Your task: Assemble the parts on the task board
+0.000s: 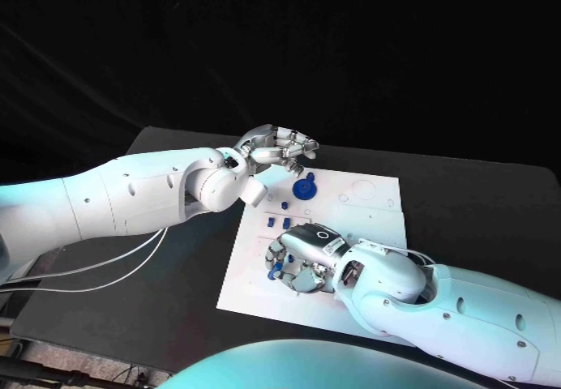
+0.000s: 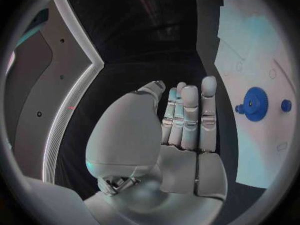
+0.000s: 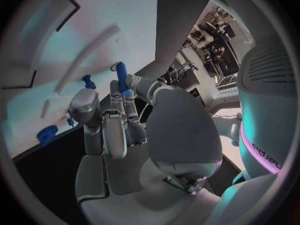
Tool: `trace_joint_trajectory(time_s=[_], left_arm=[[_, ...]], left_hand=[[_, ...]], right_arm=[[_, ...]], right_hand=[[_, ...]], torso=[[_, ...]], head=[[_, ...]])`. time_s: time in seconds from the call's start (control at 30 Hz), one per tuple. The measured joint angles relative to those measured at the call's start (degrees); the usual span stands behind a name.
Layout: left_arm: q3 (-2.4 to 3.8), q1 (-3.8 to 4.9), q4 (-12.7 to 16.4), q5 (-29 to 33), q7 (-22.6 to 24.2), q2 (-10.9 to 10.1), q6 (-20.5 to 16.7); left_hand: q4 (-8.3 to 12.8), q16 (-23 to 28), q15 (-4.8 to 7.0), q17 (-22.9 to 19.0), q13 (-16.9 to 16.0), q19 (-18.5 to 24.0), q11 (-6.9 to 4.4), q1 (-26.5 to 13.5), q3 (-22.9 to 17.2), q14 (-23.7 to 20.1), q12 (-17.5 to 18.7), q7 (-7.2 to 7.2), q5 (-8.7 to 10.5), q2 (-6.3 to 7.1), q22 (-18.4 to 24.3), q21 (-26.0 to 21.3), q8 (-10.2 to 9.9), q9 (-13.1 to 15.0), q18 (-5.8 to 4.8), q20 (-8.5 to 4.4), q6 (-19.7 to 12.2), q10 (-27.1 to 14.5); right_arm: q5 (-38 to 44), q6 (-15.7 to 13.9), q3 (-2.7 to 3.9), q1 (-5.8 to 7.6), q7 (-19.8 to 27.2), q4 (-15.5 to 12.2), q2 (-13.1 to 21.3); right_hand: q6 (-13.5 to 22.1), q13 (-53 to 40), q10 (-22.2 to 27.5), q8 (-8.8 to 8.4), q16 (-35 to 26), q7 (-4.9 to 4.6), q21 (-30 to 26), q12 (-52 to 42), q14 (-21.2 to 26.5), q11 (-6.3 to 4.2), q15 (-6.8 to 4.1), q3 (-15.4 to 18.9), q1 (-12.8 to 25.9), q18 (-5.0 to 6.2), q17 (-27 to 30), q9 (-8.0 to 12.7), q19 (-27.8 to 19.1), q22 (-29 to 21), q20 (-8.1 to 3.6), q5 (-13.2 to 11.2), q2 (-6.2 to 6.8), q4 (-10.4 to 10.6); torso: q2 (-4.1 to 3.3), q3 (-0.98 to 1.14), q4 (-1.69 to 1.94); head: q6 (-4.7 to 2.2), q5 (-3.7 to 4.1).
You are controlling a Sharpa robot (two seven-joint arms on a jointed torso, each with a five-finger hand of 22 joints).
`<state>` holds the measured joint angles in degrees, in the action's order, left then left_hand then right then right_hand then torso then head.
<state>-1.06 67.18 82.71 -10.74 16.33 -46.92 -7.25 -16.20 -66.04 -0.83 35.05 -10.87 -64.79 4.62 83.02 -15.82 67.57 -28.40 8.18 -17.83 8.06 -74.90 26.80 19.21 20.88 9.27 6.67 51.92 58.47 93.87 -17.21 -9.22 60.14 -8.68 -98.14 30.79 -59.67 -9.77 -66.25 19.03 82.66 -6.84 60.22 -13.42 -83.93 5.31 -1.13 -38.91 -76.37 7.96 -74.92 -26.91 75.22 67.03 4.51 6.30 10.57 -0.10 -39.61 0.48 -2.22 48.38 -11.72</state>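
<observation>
The white task board (image 1: 351, 243) lies mid-table. A blue gear (image 1: 304, 189) stands near its far left part, also seen as the blue gear (image 2: 255, 103) with a small blue part (image 2: 285, 105) beside it. Small blue pegs (image 1: 278, 220) stand below the gear. My left hand (image 1: 278, 147) hovers above the board's far left corner; its fingers (image 2: 187, 115) lie straight, side by side, holding nothing. My right hand (image 1: 298, 259) is well above the board's near left area. It pinches a long blue peg (image 3: 122, 77) at its fingertips. Another blue part (image 3: 89, 81) stands just beyond it.
The black table (image 1: 479, 203) surrounds the board, with bare room to the right and near left. A blue piece (image 3: 47, 133) sits on the board near my right hand. White cables (image 1: 105, 267) hang off my left arm over the table's left side.
</observation>
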Motion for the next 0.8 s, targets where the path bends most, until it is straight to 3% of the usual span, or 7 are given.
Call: trace_joint_trajectory(time_s=[0.73, 0.8], left_arm=[[0.0, 0.0, 0.1, 0.0, -0.1, -0.2, 0.1], [0.0, 0.0, 0.1, 0.0, -0.1, -0.2, 0.1]], left_hand=[[-0.2, 0.0, 0.0, -0.1, 0.0, 0.0, 0.0, -0.2, -0.2, 0.0, 0.0, 0.0, 0.0, -0.14, 0.0, 0.0, 0.0, 0.1, 0.0, 0.0, 0.0, 0.0], [-0.2, 0.0, 0.0, -0.1, 0.0, 0.0, 0.0, -0.3, -0.2, 0.0, 0.0, 0.0, 0.0, -0.2, 0.0, 0.0, 0.0, 0.1, 0.0, 0.0, 0.0, 0.0]], right_arm=[[5.6, 0.2, -0.17, -0.37, -2.9, -0.7, 0.0], [5.7, 0.3, -0.17, -0.37, -2.9, -0.7, -0.2]], right_hand=[[0.2, -0.5, 0.0, -0.1, 0.0, -0.14, 0.0, 0.2, 0.0, 0.0, 0.0, -0.2, 0.0, 0.01, 0.0, -0.4, 0.0, 0.0, 0.0, 0.8, 0.03, -0.6], [1.0, -0.9, 0.0, -0.17, 0.0, -0.34, -0.2, 0.2, 0.0, 0.01, 0.0, -0.2, 0.6, 0.0, 0.0, -0.5, -0.2, -0.1, 0.24, 0.9, 0.58, -0.6]], torso=[[0.0, 0.02, 0.01], [0.0, 0.02, -0.01]], head=[[0.16, -0.09], [0.19, -0.12]])
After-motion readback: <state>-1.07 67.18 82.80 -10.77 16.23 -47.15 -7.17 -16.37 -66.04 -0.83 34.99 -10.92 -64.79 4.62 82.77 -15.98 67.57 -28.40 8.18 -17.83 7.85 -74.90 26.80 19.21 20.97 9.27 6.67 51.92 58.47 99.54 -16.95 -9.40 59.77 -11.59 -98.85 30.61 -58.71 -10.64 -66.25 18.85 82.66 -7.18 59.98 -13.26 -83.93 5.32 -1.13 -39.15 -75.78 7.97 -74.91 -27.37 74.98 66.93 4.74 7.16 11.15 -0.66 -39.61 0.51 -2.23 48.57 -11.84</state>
